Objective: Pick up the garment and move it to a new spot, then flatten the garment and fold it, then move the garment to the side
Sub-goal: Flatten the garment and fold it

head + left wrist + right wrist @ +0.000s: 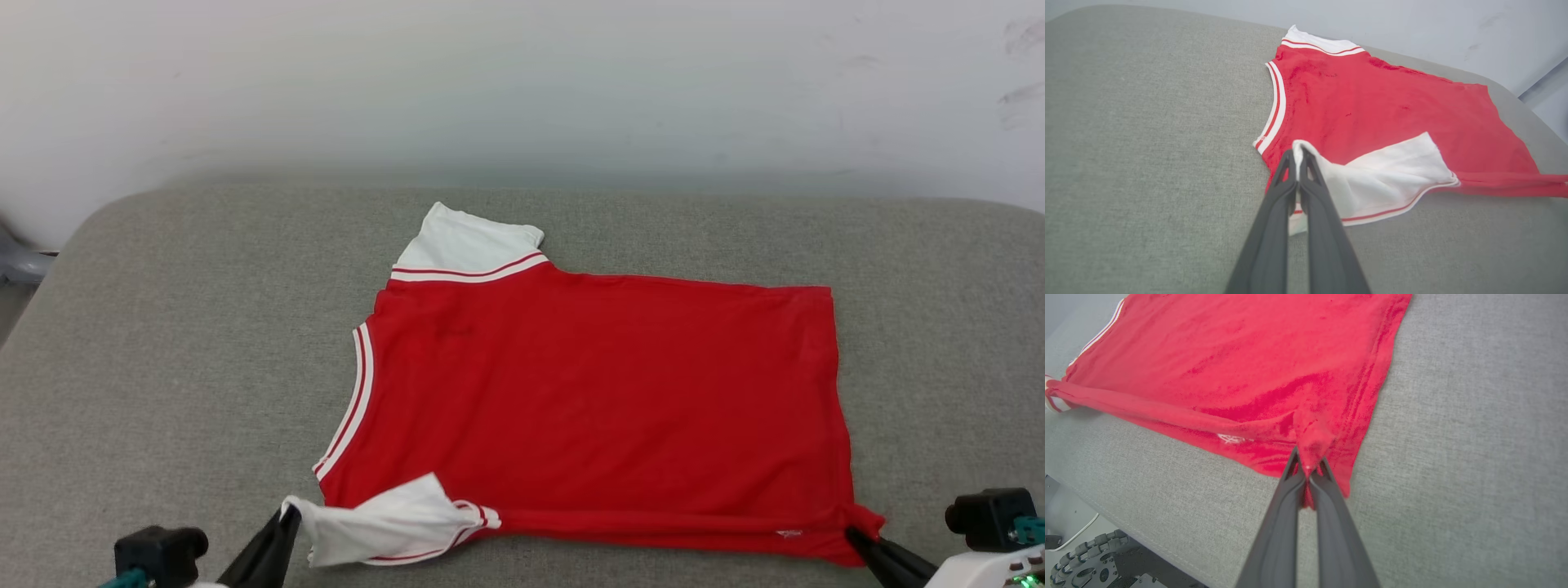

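Already the garment (604,392) lies flattened on the tabletop (163,327), plain red side up. The left gripper (287,513) clamps its white sleeve (384,523) at seven o'clock, the right gripper (851,535) its hem corner (870,518) at five. Folding and moving aside likely remain.

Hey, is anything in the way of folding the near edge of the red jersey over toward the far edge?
Nothing visible. The left claw pinches the near white sleeve, the right claw the near hem corner, and nothing lies on the jersey or the grey cushion beyond it.
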You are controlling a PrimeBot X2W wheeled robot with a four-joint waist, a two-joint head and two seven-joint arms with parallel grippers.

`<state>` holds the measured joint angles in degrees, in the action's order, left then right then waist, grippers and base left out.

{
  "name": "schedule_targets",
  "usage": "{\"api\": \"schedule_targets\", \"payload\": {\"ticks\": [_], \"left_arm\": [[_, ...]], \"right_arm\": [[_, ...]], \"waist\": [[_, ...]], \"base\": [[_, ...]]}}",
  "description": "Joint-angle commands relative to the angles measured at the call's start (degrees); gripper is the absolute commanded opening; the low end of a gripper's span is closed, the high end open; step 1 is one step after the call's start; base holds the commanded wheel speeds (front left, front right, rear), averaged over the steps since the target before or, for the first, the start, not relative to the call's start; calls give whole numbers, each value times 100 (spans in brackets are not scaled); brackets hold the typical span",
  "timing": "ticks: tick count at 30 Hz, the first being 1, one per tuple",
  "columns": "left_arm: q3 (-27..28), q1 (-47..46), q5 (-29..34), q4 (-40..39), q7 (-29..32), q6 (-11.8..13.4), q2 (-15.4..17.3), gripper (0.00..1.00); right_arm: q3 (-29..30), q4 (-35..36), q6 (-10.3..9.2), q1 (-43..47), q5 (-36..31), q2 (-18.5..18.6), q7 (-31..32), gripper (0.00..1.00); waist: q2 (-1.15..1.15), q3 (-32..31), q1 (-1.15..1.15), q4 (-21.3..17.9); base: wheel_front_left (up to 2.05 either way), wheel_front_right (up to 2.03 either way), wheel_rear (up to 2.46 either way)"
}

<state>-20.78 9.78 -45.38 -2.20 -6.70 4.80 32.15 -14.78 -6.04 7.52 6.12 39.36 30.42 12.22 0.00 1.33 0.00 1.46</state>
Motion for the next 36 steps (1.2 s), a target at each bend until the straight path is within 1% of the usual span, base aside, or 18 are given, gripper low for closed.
{"api": "schedule_targets", "payload": {"ticks": [1, 3, 8, 16, 20, 28, 34, 36], "left_arm": [[-3, -174, 53, 10, 23, -54, 51, 0], [0, -425, 96, 57, 77, -122, 103, 0], [-20, -1159, 203, 328, 143, -303, 105, 0], [-173, -2330, 358, 1050, 318, -715, 95, 0], [-280, -2808, 451, 1456, 402, -874, 94, 0], [-447, -3534, 478, 2202, 429, -1074, -14, 0], [-625, -3938, 474, 2801, 337, -1159, -165, 0], [-693, -4033, 459, 3001, 279, -1174, -211, 0]], "right_arm": [[5, 25, -7, -105, 5, -24, 24, 0], [-20, 40, -7, -222, 17, -33, 58, 0], [-84, 14, -7, -544, 9, -26, 122, 0], [-205, -90, -7, -1176, 46, -16, 241, 0], [-321, -200, -7, -1586, -12, -44, 322, 0], [-560, -594, -7, -2376, -132, -63, 308, 0], [-673, -972, -7, -2806, -318, -41, 245, 0], [-722, -1056, -7, -2874, -311, -90, 229, 0]], "waist": [[0, 55, 0, -40], [0, 122, 0, -84], [0, 363, 0, -160], [0, 798, 0, -270], [0, 1038, 0, -351], [0, 1533, 0, -380], [0, 1809, 0, -360], [0, 1844, 0, -358]], "base": [[0, 0, 0], [0, 0, 0], [0, 0, 0], [0, 0, 0], [0, 0, 0], [0, 0, 0], [0, 0, 0], [0, 0, 0]]}}
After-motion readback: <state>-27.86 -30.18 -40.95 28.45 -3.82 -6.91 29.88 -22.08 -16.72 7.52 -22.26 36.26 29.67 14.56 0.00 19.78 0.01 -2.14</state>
